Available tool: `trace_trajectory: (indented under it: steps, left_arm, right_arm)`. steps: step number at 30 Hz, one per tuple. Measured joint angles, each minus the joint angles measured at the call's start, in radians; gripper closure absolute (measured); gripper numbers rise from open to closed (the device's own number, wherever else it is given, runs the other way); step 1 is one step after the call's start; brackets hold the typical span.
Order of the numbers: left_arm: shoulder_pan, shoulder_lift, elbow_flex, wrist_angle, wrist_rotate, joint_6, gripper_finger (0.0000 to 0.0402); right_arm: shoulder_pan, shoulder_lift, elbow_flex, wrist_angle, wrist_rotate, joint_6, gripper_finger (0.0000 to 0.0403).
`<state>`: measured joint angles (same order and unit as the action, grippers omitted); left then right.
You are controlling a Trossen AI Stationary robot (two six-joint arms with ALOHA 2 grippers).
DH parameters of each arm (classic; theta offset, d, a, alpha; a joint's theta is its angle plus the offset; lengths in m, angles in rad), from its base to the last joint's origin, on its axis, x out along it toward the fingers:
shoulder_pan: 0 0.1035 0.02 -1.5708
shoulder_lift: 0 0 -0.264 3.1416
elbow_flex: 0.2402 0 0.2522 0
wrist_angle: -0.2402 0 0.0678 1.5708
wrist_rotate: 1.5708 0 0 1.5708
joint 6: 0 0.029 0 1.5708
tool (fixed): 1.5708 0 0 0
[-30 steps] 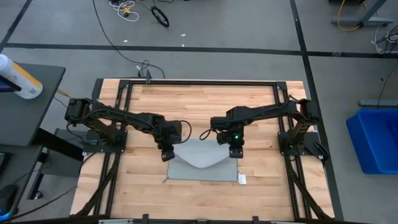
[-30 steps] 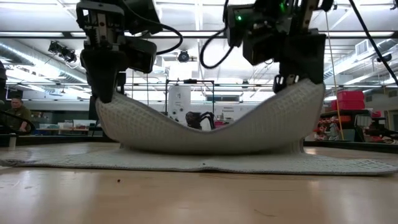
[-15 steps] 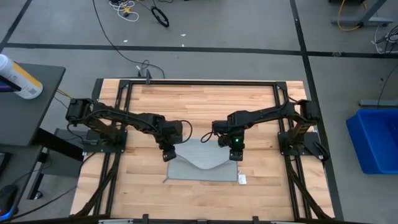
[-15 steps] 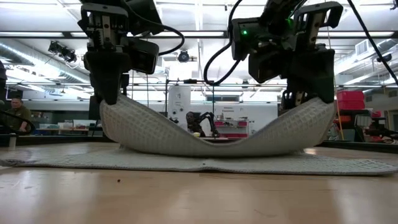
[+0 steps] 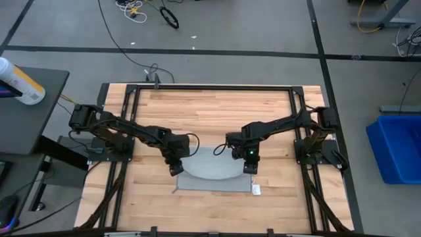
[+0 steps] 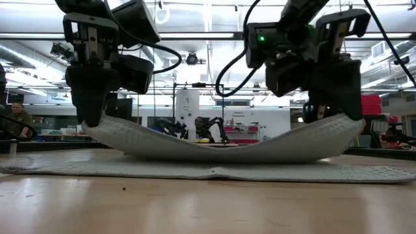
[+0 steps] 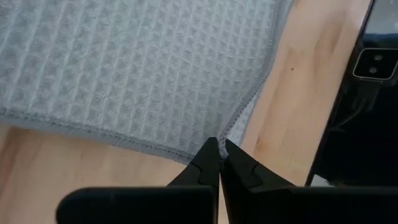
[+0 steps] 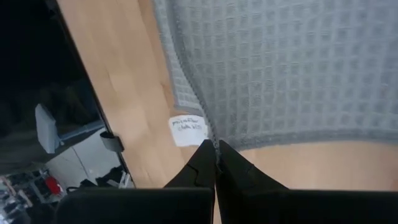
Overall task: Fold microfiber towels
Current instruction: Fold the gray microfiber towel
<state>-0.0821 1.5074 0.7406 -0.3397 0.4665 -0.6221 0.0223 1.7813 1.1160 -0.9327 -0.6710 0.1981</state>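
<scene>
The light grey-blue towel (image 5: 212, 171) lies around the middle of the table, its far half folded over toward the near side and held up at two corners. Its lower layer lies flat on the wood (image 6: 208, 170). A small white tag (image 8: 188, 130) shows at the near right corner. My left gripper (image 5: 175, 169) is shut on the lifted left corner. My right gripper (image 5: 249, 167) is shut on the lifted right corner. The lifted layer sags between them (image 6: 214, 148). My left gripper pinches the towel's lifted left corner (image 7: 225, 138) between its two fingers, coming from above, pointing down. The corner is held a little above the table and the cloth sags slack toward the middle. My right gripper pinches the lifted right corner (image 8: 210, 135) between its two fingers, from above, pointing down. The corner hangs just above the lower layer, over the white tag, with the cloth slack toward the middle.
The wooden table top (image 5: 210, 112) lies bare on the far side of the towel. A black frame (image 5: 210, 87) runs round the table. A blue bin (image 5: 398, 148) stands on the floor at the right, and a side table with a bottle (image 5: 20, 82) at the left.
Both grippers have moved toward the table's near edge and down, carrying the towel's lifted corners. The folded-over layer has come lower and flatter over the lower layer, which has stayed where it was. Both grippers have stayed shut.
</scene>
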Motion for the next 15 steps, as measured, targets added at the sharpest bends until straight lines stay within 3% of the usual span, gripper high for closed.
trace_trajectory:
  steps: [15]
  left_arm:
    - [-0.017,0.000,-0.006,0.009,-0.014,-0.029,0.0399]
  right_arm:
    - [0.077,0.000,-0.112,0.209,-0.027,0.172,0.0403]
